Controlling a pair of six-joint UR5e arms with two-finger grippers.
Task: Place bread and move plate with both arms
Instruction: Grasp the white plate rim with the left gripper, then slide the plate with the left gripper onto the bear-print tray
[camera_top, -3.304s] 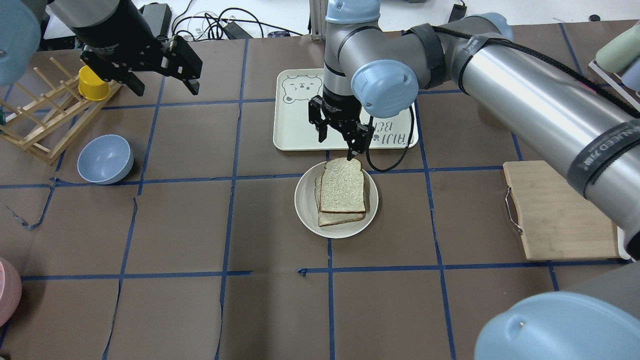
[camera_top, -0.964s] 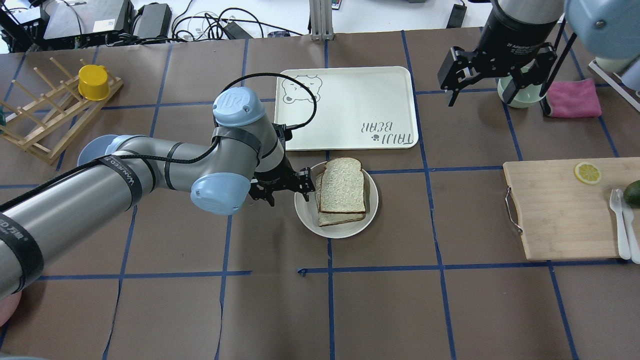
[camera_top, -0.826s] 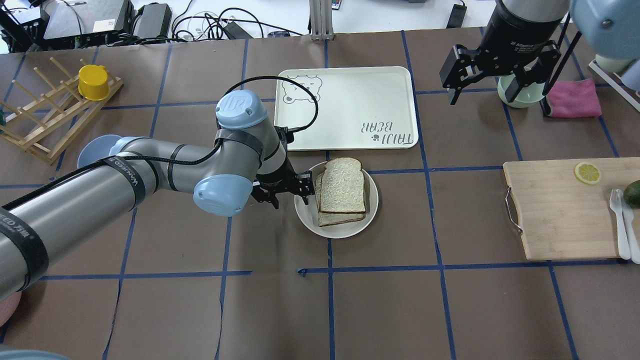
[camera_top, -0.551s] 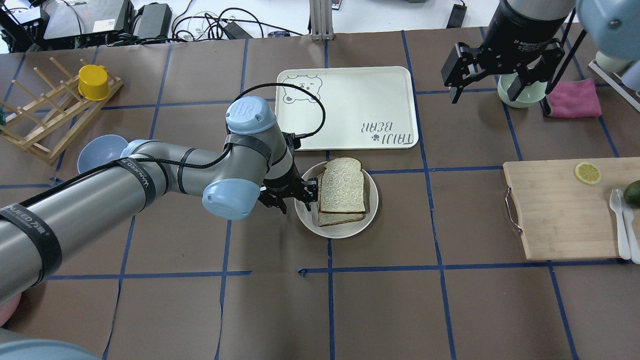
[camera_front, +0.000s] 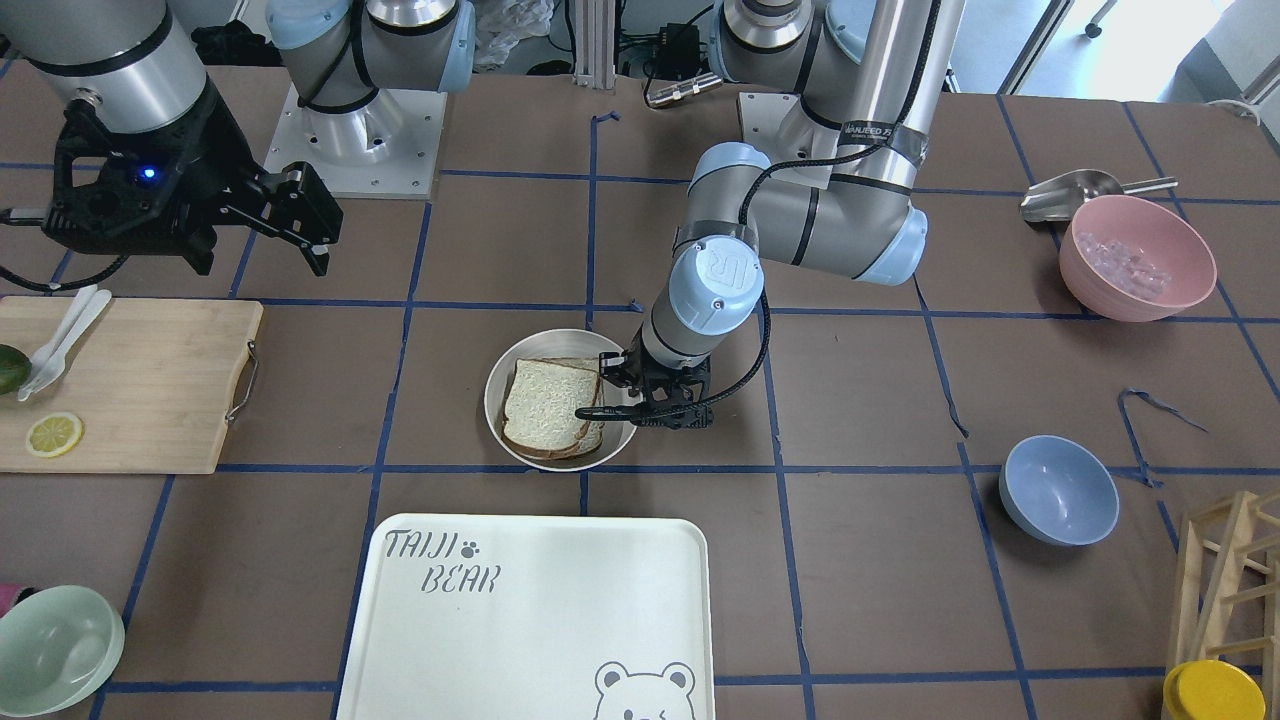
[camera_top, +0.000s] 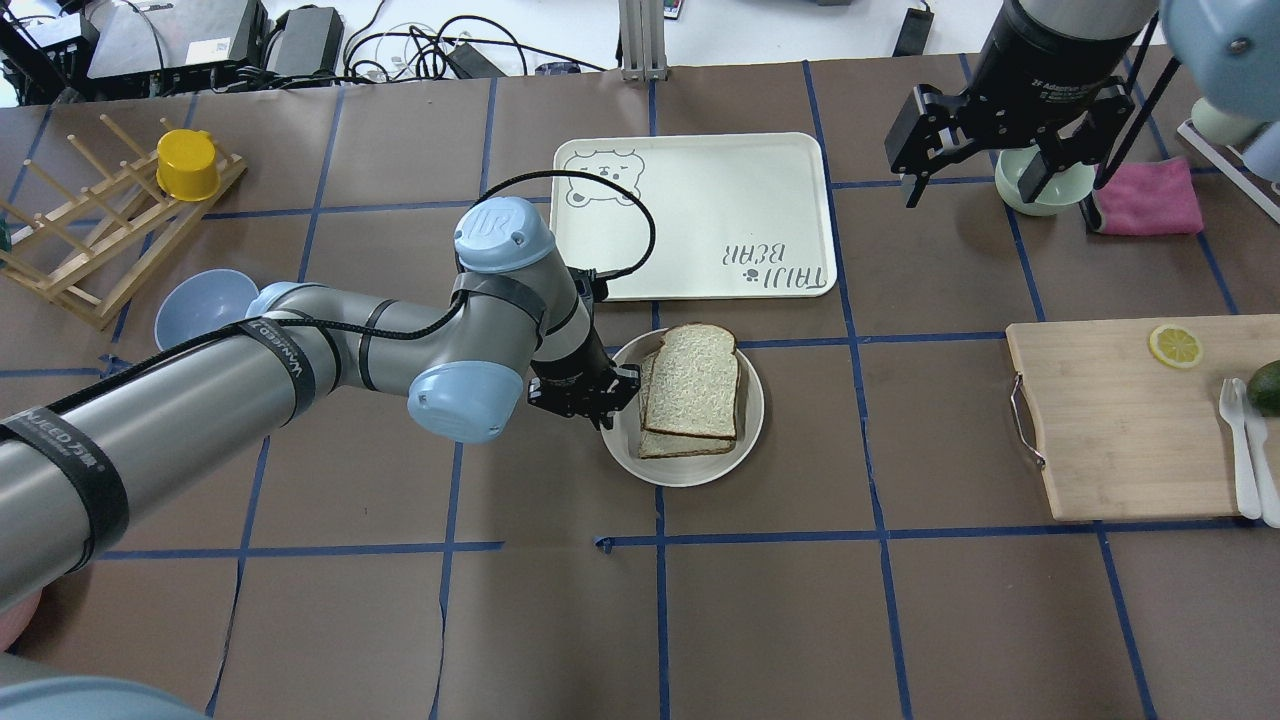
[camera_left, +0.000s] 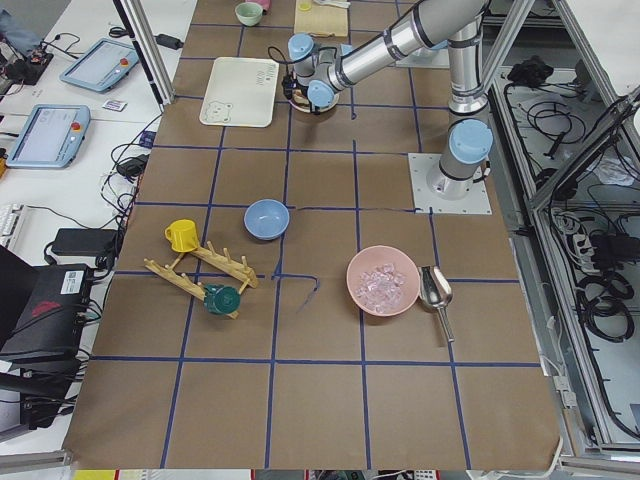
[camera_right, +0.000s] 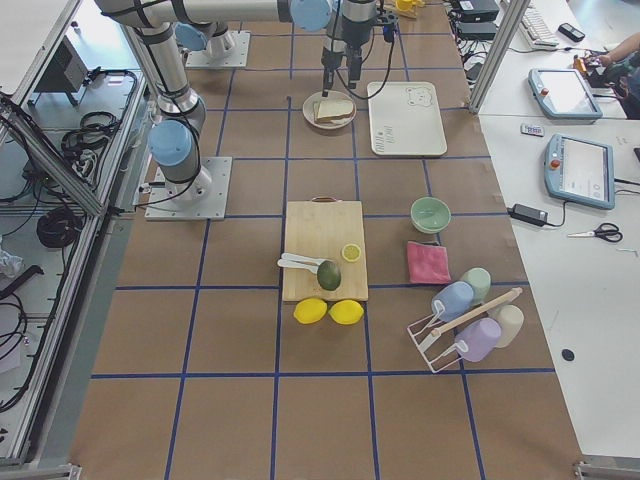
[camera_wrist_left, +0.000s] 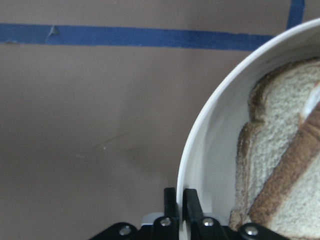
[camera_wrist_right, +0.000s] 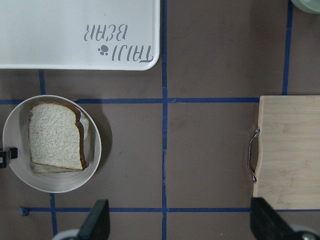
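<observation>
Jaws of my left gripper (camera_wrist_left: 179, 196) pinch the rim of the round cream-white plate (camera_top: 690, 476); dark-crusted speckled bread slice (camera_top: 692, 380) lies on it. Right gripper (camera_wrist_right: 181, 222) jaws gape, well apart.

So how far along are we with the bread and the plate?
Done: the dark-crusted bread slice lies atop a second slice on the round cream plate. In hand: the left gripper is clamped on the plate's rim. Left: moving the plate; the right gripper hangs open, well away, near the pale green bowl.
</observation>
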